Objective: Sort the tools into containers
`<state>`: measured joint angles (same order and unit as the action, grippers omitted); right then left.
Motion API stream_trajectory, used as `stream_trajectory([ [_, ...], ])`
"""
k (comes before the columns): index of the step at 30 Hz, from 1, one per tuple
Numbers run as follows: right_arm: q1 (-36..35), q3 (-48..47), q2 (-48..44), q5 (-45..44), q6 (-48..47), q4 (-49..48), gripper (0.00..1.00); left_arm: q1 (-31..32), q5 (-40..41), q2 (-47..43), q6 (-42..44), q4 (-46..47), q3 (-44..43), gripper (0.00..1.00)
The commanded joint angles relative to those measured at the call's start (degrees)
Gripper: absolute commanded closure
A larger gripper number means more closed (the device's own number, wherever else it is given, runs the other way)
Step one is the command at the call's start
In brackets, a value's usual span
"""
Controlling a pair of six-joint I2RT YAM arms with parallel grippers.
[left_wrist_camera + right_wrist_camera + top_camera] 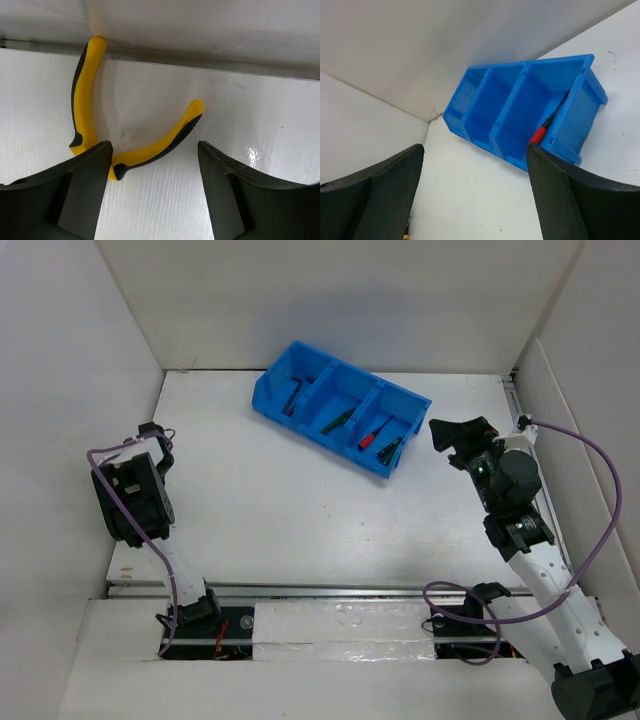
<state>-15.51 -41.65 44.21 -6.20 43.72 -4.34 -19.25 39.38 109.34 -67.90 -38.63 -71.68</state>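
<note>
1. While both arms stand clear of the bin, the left gripper (155, 167) sits low at the table's left edge, hard by the side wall. Its jaws are apart, with nothing clamped.
2. Yellow-handled pliers (84, 95) lie flat on the white table (300, 530) just ahead of that gripper, handles splayed. One handle's tip reaches the seam at the wall.
3. The pliers' pivot end is hidden behind one of the fingers (80, 190). Whether they touch cannot be told.
4. The right gripper (475, 170) hovers over the right side of the table, near the bin's right end. Its jaws are wide and hold nothing.
5. The blue bin (268, 395) stands at far centre, set at an angle, with three compartments.
6. Left compartment: dark hex keys (293, 395).
7. Middle compartment: a green-handled tool (338, 421), too small to tell its type.
8. Right compartment: a red-handled screwdriver (371, 437), with a second green-handled tool (391, 449) just beside it.
</note>
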Motion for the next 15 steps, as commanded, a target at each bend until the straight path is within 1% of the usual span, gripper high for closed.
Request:
stream_trajectory([
  [1, -0.58, -0.54, -1.49, -0.04, -0.22, -2.87, 0.13, -0.35, -3.59, -3.95, 2.49, 2.41, 2.24, 0.36],
  [3, -0.58, -0.54, -1.66, -0.13, -0.22, -2.78, 0.13, -0.35, -5.26, -5.10, 4.08, 5.83, 4.25, 0.39],
  [4, -0.58, -0.45, -1.84, -0.13, -0.22, -2.69, 0.13, -0.35, -7.62, -5.45, 4.79, 6.98, 4.70, 0.41],
  [6, -0.58, -0.45, -2.02, -0.13, -0.22, -2.52, 0.13, -0.35, -10.44, -5.98, 8.21, 9.09, 5.41, 0.52],
  [7, -0.58, -0.28, -2.19, -0.22, -0.04, -2.52, 0.13, -0.35, -13.24, -6.07, 9.00, 11.10, 5.93, 0.56],
  [8, -0.58, -0.28, -2.37, -0.22, -0.04, -2.52, 0.13, 0.17, -13.97, -6.07, 9.97, 11.64, 6.11, 0.65],
  [10, -0.58, -0.01, -2.46, -0.04, 0.13, -2.69, 0.13, 1.04, -16.33, -6.42, 11.03, 14.00, 7.33, 0.75],
  [11, -0.58, -0.01, -2.63, 0.13, 0.13, -2.69, 0.13, 2.01, -16.70, -6.59, 11.12, 14.72, 7.69, 0.86],
  [12, -0.58, -0.01, -2.72, 0.22, 0.13, -2.69, 0.13, 2.02, -16.79, -6.60, 11.21, 16.29, 8.22, 0.91],
  [14, -0.58, 0.16, -2.55, 0.66, 0.31, -2.87, 0.13, 2.02, -19.76, -6.33, 11.73, 18.32, 9.98, 1.00],
  [15, -0.58, 0.16, -2.46, 0.83, 0.31, -3.13, 0.13, 2.02, -20.38, -5.98, 11.91, 19.11, 10.42, 1.00],
])
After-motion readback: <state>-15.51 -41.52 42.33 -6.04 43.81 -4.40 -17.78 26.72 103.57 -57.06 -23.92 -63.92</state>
